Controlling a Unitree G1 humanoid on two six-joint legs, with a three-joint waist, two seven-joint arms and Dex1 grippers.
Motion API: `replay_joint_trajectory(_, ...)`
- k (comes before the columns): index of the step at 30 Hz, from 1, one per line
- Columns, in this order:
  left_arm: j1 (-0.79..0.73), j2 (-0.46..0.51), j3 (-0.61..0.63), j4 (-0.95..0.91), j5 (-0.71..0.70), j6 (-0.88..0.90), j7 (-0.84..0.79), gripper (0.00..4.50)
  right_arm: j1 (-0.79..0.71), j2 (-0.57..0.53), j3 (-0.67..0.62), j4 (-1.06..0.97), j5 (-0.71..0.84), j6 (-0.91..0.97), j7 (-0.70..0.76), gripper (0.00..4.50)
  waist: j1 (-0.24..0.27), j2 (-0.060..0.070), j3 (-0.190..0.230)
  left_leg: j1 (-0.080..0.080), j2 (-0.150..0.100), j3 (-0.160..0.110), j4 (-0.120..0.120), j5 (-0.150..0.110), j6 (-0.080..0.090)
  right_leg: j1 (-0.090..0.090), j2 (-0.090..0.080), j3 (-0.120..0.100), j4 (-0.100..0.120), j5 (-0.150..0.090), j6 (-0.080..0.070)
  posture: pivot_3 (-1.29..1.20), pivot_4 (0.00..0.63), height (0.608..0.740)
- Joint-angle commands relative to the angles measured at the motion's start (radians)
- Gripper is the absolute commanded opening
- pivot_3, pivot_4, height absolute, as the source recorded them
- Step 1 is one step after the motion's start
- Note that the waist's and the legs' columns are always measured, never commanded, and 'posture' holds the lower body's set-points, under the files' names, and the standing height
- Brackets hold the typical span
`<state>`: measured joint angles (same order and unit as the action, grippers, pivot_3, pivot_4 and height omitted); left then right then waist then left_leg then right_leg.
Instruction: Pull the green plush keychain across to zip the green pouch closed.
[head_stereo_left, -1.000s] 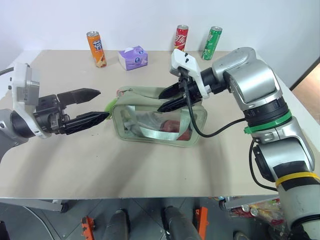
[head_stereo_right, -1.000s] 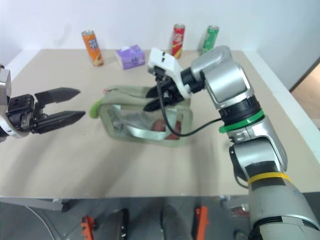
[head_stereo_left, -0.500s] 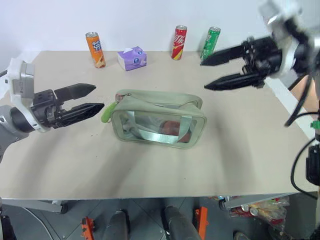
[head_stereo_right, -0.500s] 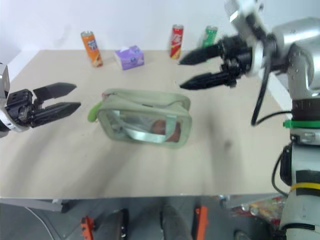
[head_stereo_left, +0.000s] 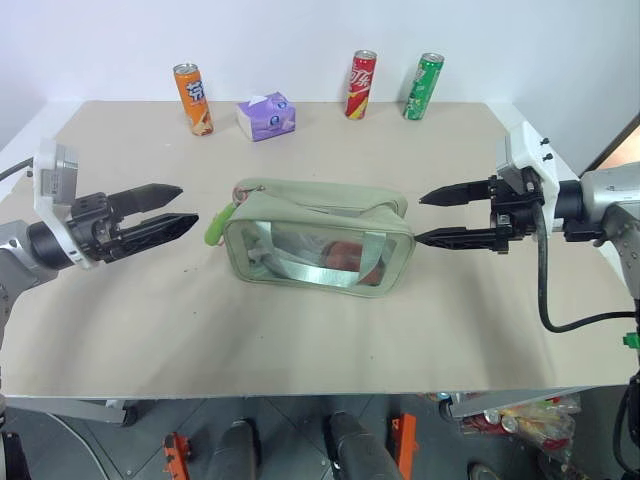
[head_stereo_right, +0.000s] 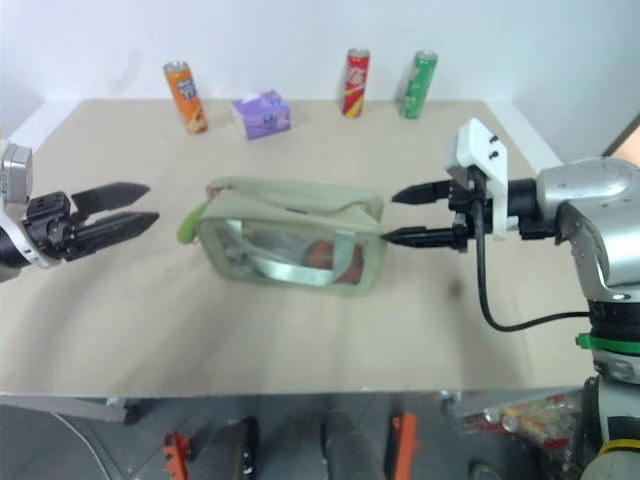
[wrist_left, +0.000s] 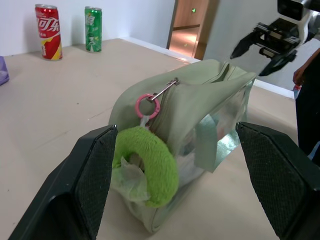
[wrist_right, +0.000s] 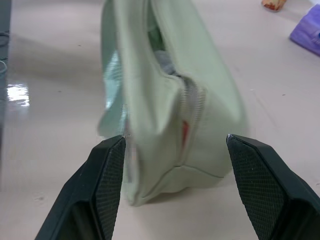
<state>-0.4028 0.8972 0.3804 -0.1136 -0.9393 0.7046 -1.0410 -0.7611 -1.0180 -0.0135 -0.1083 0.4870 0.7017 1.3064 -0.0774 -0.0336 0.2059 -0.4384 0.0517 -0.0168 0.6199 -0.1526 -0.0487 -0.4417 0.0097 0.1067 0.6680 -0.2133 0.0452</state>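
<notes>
The green pouch (head_stereo_left: 318, 237) lies in the middle of the table, clear panel toward me, with something reddish inside. The green plush keychain (head_stereo_left: 214, 228) hangs from a pink clasp (wrist_left: 147, 105) at the pouch's left end. My left gripper (head_stereo_left: 185, 203) is open, level, a short way left of the keychain and not touching it; in the left wrist view the keychain (wrist_left: 150, 165) sits between its fingers (wrist_left: 95, 175). My right gripper (head_stereo_left: 420, 219) is open just off the pouch's right end, its fingers (wrist_right: 107, 185) either side of the zipper end (wrist_right: 192, 115).
Along the table's far edge stand an orange can (head_stereo_left: 193, 98), a purple tissue box (head_stereo_left: 266, 116), a red can (head_stereo_left: 361, 84) and a green can (head_stereo_left: 423, 87). Bare tabletop (head_stereo_left: 300, 330) lies in front of the pouch.
My right gripper has left the pouch's top, swung up and right, then come down level at its right end. My left gripper has drawn slightly left, away from the keychain. The pouch has stayed put.
</notes>
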Motion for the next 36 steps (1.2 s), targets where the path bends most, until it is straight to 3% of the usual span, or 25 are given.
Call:
replay_joint_trajectory(1,-0.019,-0.001,0.002,-0.006,0.007,-0.007,-0.007,3.94,-0.002,-0.035,-0.056,-0.031,0.035,0.010,0.013,3.32,0.000,0.000,0.000,0.000,0.000,0.000,0.000,0.000,0.000,0.000,0.000,0.000,0.000,0.000,0.000,0.00,0.150,0.740)
replay_joint_trajectory(17,0.016,-0.021,0.029,-0.059,-0.016,0.015,0.060,3.94,0.028,0.056,0.033,-0.044,0.028,0.023,-0.055,3.32,0.001,0.000,0.000,0.000,0.000,0.000,0.000,0.000,0.000,0.000,0.000,0.000,0.000,0.000,0.000,0.00,0.150,0.740)
replay_joint_trajectory(23,0.036,-0.030,0.036,-0.071,-0.021,0.021,0.089,3.94,0.035,0.072,0.042,-0.046,0.025,0.018,-0.056,1.49,0.001,0.000,0.000,0.000,0.000,0.000,0.000,0.000,0.000,0.000,0.000,0.000,0.000,0.000,0.000,0.00,0.150,0.740)
replay_joint_trajectory(27,0.051,-0.046,0.037,-0.074,-0.023,0.022,0.109,3.94,0.039,0.077,0.038,-0.054,0.030,0.022,-0.058,0.04,0.001,0.000,0.000,0.000,0.000,0.000,0.000,0.000,0.000,0.000,0.000,0.000,0.000,0.001,0.000,0.00,0.150,0.740)
replay_joint_trajectory(36,0.089,-0.100,0.003,0.000,0.059,-0.004,0.163,3.94,0.046,0.081,0.036,-0.068,0.036,0.031,-0.071,0.04,0.001,0.000,0.000,0.000,0.000,0.000,0.000,0.000,0.000,0.000,0.001,0.000,0.000,0.001,0.000,0.00,0.150,0.740)
